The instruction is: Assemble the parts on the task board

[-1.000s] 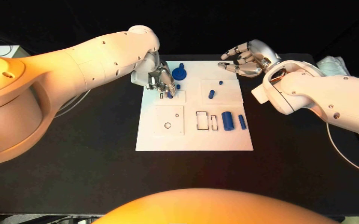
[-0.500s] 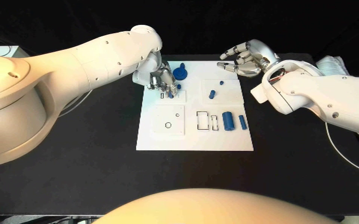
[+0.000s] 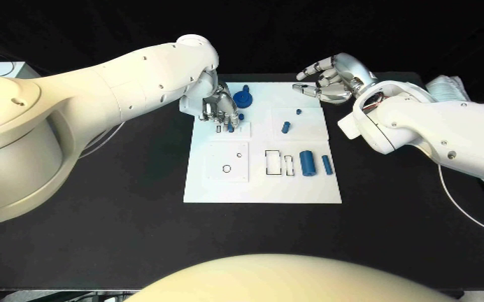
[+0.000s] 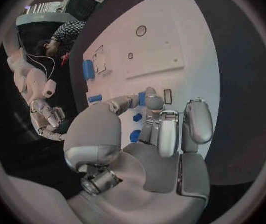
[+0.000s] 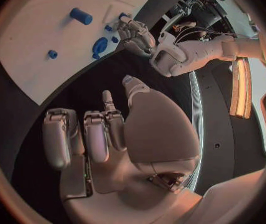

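The white task board (image 3: pixel 262 176) lies mid-table. My left hand (image 3: pixel 220 110) hovers over its far left corner and pinches a small blue part (image 4: pixel 144 98) between thumb and a finger, just above a small rectangular slot (image 4: pixel 167 95). On the board lie a blue round knob (image 3: pixel 242 96), a small peg (image 3: pixel 298 112), a short cylinder (image 3: pixel 285 126), a larger cylinder (image 3: pixel 308 164) and a thin bar (image 3: pixel 326 163). My right hand (image 3: pixel 328 78) hangs past the board's far right corner, fingers loosely bent and apart, holding nothing.
A rectangular cut-out (image 3: pixel 272 163) and a small oval hole (image 3: pixel 226 169) mark the board's near half. A pale bundle (image 3: pixel 449 89) sits at the table's far right edge. Black tabletop (image 3: pixel 121 211) surrounds the board.
The left hand has barely shifted above the board's far left corner and still pinches the blue part. The right hand has not moved.
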You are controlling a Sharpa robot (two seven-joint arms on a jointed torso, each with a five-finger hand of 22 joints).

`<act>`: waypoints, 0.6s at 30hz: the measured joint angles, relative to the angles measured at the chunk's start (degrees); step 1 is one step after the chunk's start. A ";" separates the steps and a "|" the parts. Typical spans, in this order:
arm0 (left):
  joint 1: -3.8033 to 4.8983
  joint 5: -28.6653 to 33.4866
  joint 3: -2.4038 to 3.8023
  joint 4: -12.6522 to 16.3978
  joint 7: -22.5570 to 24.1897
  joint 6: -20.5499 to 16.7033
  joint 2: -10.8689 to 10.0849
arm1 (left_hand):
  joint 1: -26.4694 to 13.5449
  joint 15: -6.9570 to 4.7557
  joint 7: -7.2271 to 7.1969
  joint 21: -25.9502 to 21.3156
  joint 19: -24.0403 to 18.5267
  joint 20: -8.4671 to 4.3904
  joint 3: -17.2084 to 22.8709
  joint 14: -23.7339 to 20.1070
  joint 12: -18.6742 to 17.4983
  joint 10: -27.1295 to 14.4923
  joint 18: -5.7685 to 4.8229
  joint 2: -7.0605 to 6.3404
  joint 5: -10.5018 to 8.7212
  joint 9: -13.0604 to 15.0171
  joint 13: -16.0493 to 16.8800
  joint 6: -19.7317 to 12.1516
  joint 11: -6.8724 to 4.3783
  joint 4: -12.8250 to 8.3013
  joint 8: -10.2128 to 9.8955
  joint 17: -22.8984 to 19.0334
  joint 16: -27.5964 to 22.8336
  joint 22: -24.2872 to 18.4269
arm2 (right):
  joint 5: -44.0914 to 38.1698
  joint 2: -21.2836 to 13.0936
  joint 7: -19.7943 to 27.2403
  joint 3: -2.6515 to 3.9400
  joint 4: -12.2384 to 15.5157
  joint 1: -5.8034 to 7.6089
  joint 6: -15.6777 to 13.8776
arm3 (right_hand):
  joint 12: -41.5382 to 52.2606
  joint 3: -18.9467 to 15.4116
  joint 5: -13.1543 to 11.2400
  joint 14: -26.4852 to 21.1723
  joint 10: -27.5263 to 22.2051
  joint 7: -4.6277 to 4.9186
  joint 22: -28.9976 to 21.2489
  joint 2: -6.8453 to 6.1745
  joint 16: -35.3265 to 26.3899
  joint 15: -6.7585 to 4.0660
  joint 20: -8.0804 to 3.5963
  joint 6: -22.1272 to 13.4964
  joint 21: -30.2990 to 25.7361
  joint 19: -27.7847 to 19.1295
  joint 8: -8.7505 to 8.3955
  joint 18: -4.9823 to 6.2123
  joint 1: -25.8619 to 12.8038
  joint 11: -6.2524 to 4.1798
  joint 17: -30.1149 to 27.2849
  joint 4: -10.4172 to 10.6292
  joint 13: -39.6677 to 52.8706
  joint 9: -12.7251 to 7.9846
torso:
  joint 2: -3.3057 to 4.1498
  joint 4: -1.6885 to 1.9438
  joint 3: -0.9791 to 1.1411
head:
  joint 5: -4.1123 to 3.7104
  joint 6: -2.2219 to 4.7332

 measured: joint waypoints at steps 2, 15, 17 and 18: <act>0.00 -0.08 0.00 0.01 0.02 -0.01 0.00 | -0.16 0.00 0.08 -0.26 0.00 0.00 0.00 0.00 0.00 0.09 0.00 0.16 -0.01 0.01 0.00 0.08 -0.08 0.00 -0.01 0.00 0.00 -0.14 | 0.00 0.01 0.00 -0.01 -0.01 0.00 0.00 | 0.00 0.00 0.00 0.00 0.00 0.00 0.00 0.00 0.00 0.00 0.00 0.00 0.00 0.00 0.00 0.00 0.00 0.00 0.00 0.00 0.00 0.00 | -0.01 0.01 -0.02 | -0.01 0.00; 0.00 -0.47 0.03 0.24 0.06 0.04 -0.14 | -0.90 0.00 -0.26 -0.88 -0.22 0.18 -1.95 0.00 0.00 0.09 0.00 -0.40 -0.28 0.67 0.03 -0.26 -0.08 -2.19 0.00 0.00 0.00 -0.80 | 0.00 -0.02 0.00 0.00 -0.01 0.01 0.03 | 0.00 0.00 0.00 0.00 0.00 0.00 0.02 0.00 0.00 0.00 0.00 0.00 0.00 0.00 0.00 -0.01 0.00 0.00 -0.01 0.00 0.00 0.00 | -0.01 -0.02 -0.04 | -0.04 0.00; 0.01 -0.52 0.03 0.29 0.06 0.04 -0.17 | -1.23 0.00 -0.32 -1.16 -0.41 -0.02 -0.18 0.00 0.00 0.09 0.00 -0.99 -0.51 0.75 -0.04 -0.32 -0.08 -4.97 0.00 0.00 0.00 -0.97 | 0.00 -0.03 0.00 0.00 -0.02 0.01 0.03 | 0.00 0.00 0.00 0.00 0.00 0.00 0.04 0.00 0.00 0.00 0.00 0.00 0.00 0.00 0.00 0.00 0.00 0.00 -0.01 0.00 0.00 0.00 | -0.01 -0.03 -0.04 | -0.04 0.00; 0.01 -0.55 0.03 0.32 0.06 0.04 -0.19 | -1.48 0.00 -0.32 -1.18 -0.41 -0.02 -0.36 0.00 0.00 0.09 0.00 -1.28 -0.51 0.75 -0.05 -0.32 -0.08 -5.16 -0.15 0.00 0.00 -1.00 | 0.00 -0.03 0.00 0.01 -0.02 0.01 0.03 | 0.00 0.00 0.00 0.00 0.00 0.00 0.04 0.00 0.00 0.00 0.00 0.00 0.00 0.00 0.00 0.00 0.00 0.00 -0.01 0.00 0.00 0.00 | -0.01 -0.03 -0.04 | -0.04 0.00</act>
